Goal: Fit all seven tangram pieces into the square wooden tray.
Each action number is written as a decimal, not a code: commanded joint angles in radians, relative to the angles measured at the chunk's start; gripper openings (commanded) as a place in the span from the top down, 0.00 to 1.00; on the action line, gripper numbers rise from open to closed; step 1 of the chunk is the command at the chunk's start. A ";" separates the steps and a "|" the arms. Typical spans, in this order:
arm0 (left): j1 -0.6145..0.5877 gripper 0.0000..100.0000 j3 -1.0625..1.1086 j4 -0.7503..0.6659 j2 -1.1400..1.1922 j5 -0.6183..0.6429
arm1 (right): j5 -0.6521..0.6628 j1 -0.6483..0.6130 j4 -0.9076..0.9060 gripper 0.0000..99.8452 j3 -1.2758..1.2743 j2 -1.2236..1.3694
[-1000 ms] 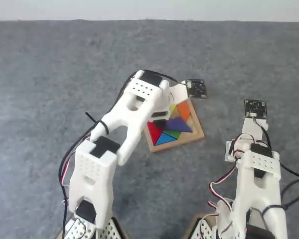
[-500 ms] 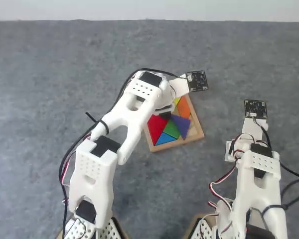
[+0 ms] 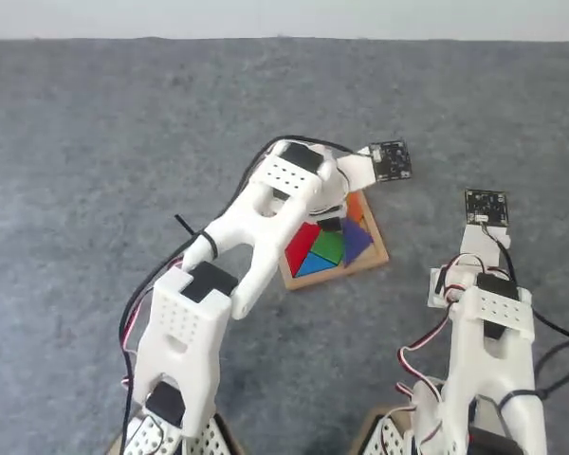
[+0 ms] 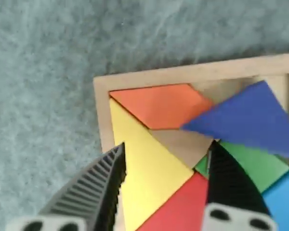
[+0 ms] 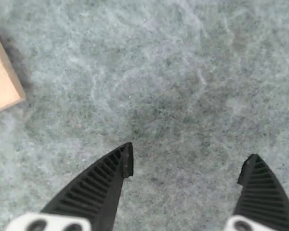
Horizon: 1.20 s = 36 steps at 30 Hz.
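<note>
The square wooden tray lies mid-table, with my left arm stretched over it. My left gripper hangs open just above the tray, holding nothing. Under it sit an orange piece, a yellow triangle, a red piece, a green piece and a light blue piece. A dark blue triangle lies tilted, overlapping its neighbours beside a bare patch of wood. My right gripper is open over the carpet, to the right of the tray.
Grey carpet covers the whole table, with free room left of and beyond the tray. A corner of the tray shows at the edge of the right wrist view. The right arm stands at the front right.
My left arm has swung to the right over the tray. The dark blue triangle has slid from the tray's middle toward its right side. The right arm has kept still.
</note>
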State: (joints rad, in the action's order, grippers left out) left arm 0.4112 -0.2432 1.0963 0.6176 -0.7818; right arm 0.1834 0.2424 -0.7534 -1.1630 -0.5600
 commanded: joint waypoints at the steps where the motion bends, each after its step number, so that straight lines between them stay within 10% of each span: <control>1: 0.021 0.74 -0.070 -0.009 0.032 0.054 | 0.008 0.008 0.019 0.65 0.006 -0.036; 13: 0.015 0.74 -0.292 0.201 0.055 0.069 | 0.008 0.008 0.019 0.65 0.006 -0.036; 24: -0.061 0.80 -0.679 0.503 -0.055 0.344 | 0.008 0.005 0.021 0.66 -0.009 -0.047; 36: -0.163 0.80 -0.587 0.657 -0.396 0.534 | 0.012 0.005 0.021 0.86 -0.008 -0.048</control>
State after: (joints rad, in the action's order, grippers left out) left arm 0.2670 -0.9014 1.7177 0.3782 -0.3030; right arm 0.1834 0.2424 -0.7534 -1.1815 -0.5616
